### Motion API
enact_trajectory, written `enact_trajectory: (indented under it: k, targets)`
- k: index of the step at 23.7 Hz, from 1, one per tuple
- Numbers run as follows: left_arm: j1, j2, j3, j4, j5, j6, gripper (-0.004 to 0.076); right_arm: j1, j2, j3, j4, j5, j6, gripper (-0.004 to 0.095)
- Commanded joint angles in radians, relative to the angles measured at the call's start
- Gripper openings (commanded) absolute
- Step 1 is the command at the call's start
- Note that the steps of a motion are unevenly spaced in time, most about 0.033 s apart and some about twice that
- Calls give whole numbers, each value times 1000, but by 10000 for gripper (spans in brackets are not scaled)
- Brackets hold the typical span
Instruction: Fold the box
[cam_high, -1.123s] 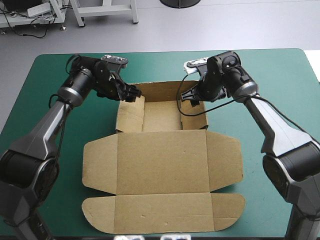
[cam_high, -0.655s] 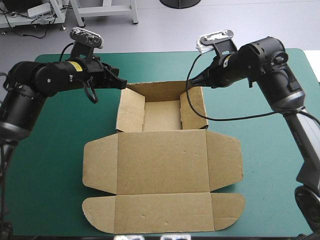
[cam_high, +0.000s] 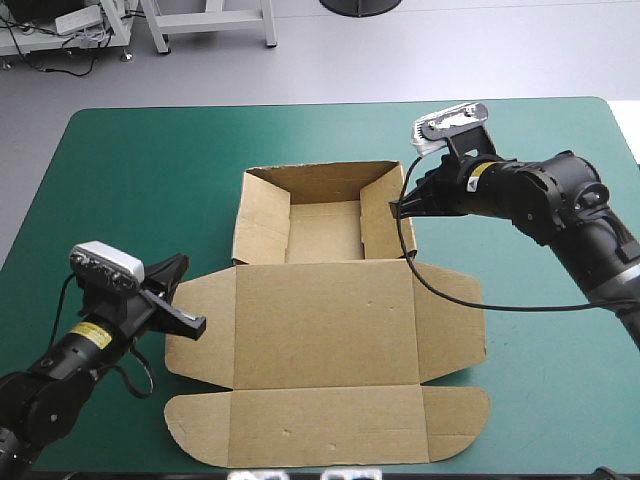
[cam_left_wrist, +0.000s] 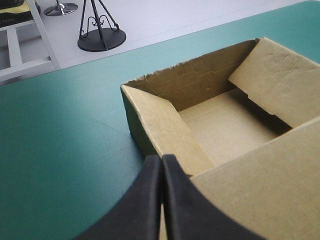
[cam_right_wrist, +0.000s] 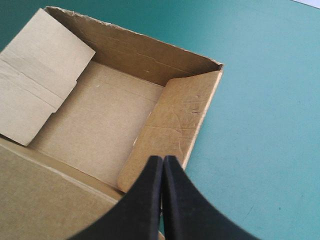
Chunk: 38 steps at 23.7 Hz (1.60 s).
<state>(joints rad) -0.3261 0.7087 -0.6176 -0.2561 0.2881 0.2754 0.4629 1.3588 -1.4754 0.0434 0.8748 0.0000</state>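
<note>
**Q:** Position of the box (cam_high: 325, 310)?

**A:** Mid-table on the teal-green cover (cam_high: 120, 180), brown board throughout. Far half raised into an open tray (cam_high: 322, 190), all four walls up, left and right walls leaning slightly inward. Near half, the lid (cam_high: 330, 350), lying flat on the cover. Side flaps spread left and right, front flap spread toward the near edge.

**Q:** Placement and state of the left gripper (cam_high: 196, 324)?

**A:** Near left of the table, well above the cover, just beside the lid's left flap. Black fingers (cam_left_wrist: 142, 200) closed tip to tip in one pointed arch. In the left wrist view, tip (cam_left_wrist: 161, 157) aimed toward the near end of the tray's left wall, with the lid to the right of it. Contact with the board: cannot be told.

**Q:** And the right gripper (cam_high: 398, 208)?

**A:** Right of the tray, tip over its right wall. Closed likewise, fingers meeting at the middle (cam_right_wrist: 163, 159). Seen in the right wrist view just over that wall's top edge. Touching or merely above: cannot be told.
</note>
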Motion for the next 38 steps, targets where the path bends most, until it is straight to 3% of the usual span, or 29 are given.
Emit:
enact_trajectory:
  k: [1, 4, 9, 11, 17, 21, 26, 29, 31, 33, 34, 36, 38]
  targets:
    - [-5, -55, 30, -10, -82, 0, -6, -1, -5, -28, -18, -44, -7, 45]
    - [-5, -75, 53, -15, -71, 0, -6, -1, 37, -45, -13, 15, 13, 204]
    - [-5, -75, 53, -15, -68, 0, -6, -1, 121, -120, -19, 76, 88, 618]
    - [-5, -75, 53, -15, -68, 0, -6, -1, 160, -165, -28, 119, 125, 711]
    - [-5, -75, 53, -15, -72, 0, -6, -3, 317, -321, -74, 200, 185, 728]
    - [-5, -75, 53, -15, -70, 0, -6, -47, 477, -437, -89, 316, 197, 729]
    - [-5, -75, 53, -15, -72, 8, -6, -108, 557, -446, -25, 289, 192, 728]
    - [-5, -75, 53, -15, -72, 8, -6, -122, 605, -446, 70, 261, 165, 726]
    - [-5, -75, 53, -15, -72, 8, -6, -122, 625, -446, 81, 264, 157, 701]
    - [-5, -75, 53, -15, -72, 8, -6, -122, 637, -446, 74, 286, 155, 560]
    - [-5, -75, 53, -15, -70, 8, -6, -122, 637, -446, 74, 297, 155, 335]
    - [-5, -75, 53, -15, -70, 8, -6, -122, 635, -456, 74, 302, 144, 2]
    - [-5, -75, 53, -15, -69, 8, -6, -122, 635, -477, 74, 311, 131, 0]
